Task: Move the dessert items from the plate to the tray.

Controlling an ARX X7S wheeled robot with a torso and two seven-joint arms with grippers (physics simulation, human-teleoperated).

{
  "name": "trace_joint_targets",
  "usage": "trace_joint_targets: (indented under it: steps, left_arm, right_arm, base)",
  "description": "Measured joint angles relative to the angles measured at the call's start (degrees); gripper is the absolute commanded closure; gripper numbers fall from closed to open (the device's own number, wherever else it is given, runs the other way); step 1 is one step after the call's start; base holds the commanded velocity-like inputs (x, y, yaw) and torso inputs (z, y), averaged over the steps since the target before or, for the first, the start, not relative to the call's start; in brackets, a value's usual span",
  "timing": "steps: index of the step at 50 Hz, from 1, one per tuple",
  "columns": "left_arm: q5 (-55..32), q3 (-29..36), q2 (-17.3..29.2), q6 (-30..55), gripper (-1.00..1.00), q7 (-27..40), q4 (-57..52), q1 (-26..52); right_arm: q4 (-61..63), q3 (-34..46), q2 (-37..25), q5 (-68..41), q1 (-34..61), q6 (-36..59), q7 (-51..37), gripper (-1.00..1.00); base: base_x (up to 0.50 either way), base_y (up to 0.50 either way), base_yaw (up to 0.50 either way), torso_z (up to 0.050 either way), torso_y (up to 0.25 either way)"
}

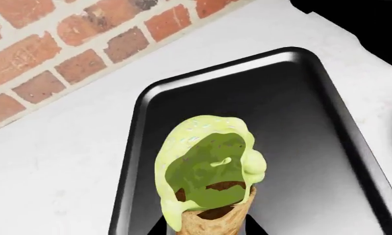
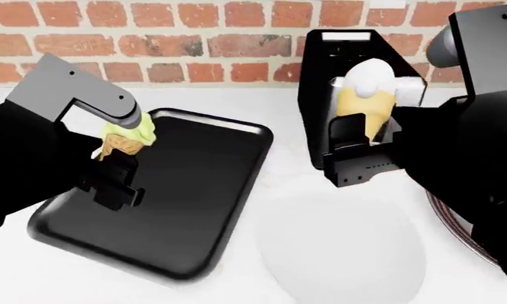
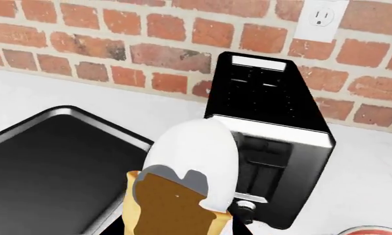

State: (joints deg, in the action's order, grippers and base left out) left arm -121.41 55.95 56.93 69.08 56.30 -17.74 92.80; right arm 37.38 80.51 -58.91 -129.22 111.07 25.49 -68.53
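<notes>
My left gripper (image 2: 118, 166) is shut on the brown waffle cone with the pale green scoop (image 2: 127, 139) and holds it above the left part of the black tray (image 2: 211, 190). In the left wrist view the green cone (image 1: 209, 171) fills the middle, over the tray (image 1: 301, 122). My right gripper (image 2: 365, 149) is shut on the pale yellow cone with the white top (image 2: 367, 95), held up in front of the toaster. It shows in the right wrist view (image 3: 189, 176), with the tray's corner (image 3: 45, 161) beside it.
A black toaster (image 2: 321, 69) stands against the brick wall, also in the right wrist view (image 3: 268, 147). A white round plate (image 2: 342, 253) lies on the counter near the tray's right side. Another plate's dark rim (image 2: 456, 221) shows behind my right arm.
</notes>
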Motion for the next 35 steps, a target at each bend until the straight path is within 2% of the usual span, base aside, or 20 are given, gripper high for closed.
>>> trace_joint_targets:
  steps: [12, 26, 35]
  left_arm:
    - [0.40, 0.19, -0.23, -0.27, 1.00, -0.41, -0.20, -0.27]
    - [0.95, 0.52, -1.36, -0.73, 1.00, -0.84, -0.12, -0.45]
    - [1.46, 0.48, -2.22, -1.20, 1.00, -1.43, -0.18, -0.60]
  right_arm:
    - [0.16, 0.07, 0.21, 0.82, -1.07, -0.33, 0.40, 1.00]
    - [-3.02, 0.21, 2.71, 0.76, -1.68, 0.72, 3.51, 1.00]
    - [-9.92, 0.65, 6.96, 0.66, -1.36, 3.21, 8.40, 1.00]
  base:
    - [0.00, 0.50, 0.00, 0.001, 0.001]
    - [0.00, 0.00, 0.00, 0.000, 0.000]
    - [0.00, 0.00, 0.00, 0.000, 0.001]
